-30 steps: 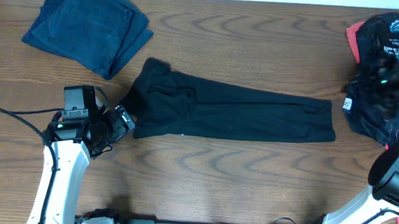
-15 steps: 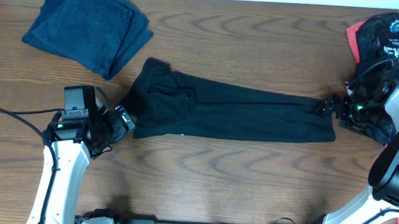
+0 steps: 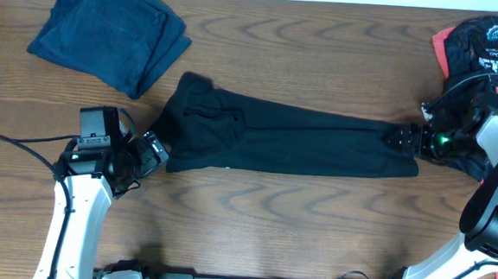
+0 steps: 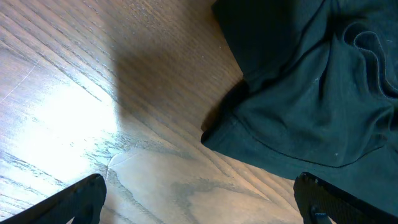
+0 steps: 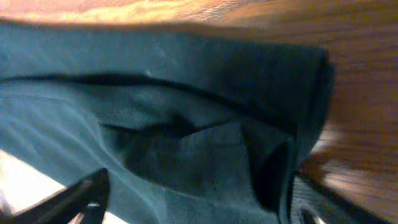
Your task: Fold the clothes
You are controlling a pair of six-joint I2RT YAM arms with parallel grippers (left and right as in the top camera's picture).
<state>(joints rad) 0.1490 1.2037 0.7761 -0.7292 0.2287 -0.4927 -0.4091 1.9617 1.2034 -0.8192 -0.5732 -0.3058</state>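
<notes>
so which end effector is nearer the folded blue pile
Left: the left end effector sits close by the blue pile; right end effector is far off at the black shirt's other end.

Both low, the left gripper [image 3: 154,154] and right gripper [image 3: 396,138] hold jaws apart.

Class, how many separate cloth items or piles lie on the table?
3: folded dark-blue cloth back left; long black folded shirt centre; black-and-pink heap far right, possibly hiding more.

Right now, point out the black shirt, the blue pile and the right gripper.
black shirt [image 3: 284,140]: overhead view, middle of its body.
blue pile [image 3: 108,29]: overhead view, centre of top layer.
right gripper [image 3: 398,138]: overhead view, between its fingertips at shirt's right end.
</notes>
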